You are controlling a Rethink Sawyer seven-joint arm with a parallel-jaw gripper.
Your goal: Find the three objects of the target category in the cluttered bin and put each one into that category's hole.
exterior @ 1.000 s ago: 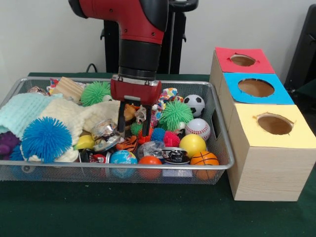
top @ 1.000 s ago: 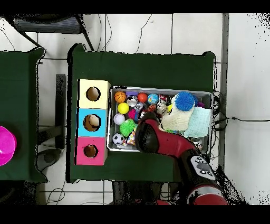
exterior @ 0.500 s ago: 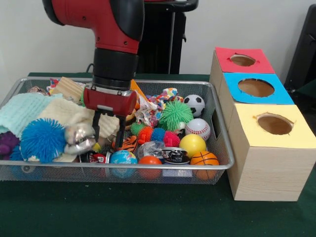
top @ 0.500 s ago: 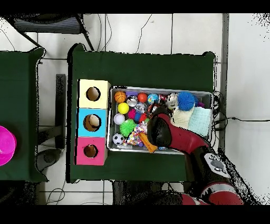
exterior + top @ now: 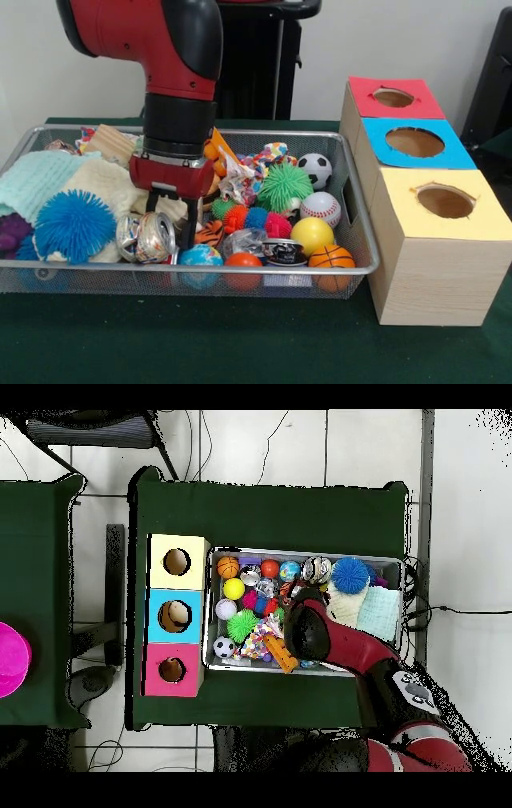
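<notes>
here the gripper (image 5: 170, 226) is lowered into the bin (image 5: 362, 264), its fingers spread with nothing pinched between them. a crushed silver can (image 5: 146, 238) lies just at its 9 o'clock, beside a blue spiky ball (image 5: 74, 225). the hole (image 5: 394, 98) in the red-topped box is seen at 2 o'clock, outside the bin.

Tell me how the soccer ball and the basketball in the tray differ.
The soccer ball is white with black patches; the basketball is orange with black lines. In the front view the soccer ball lies toward the far side of the bin, the basketball against the near rim. Both are small round toy balls near the end by the boxes.
</notes>
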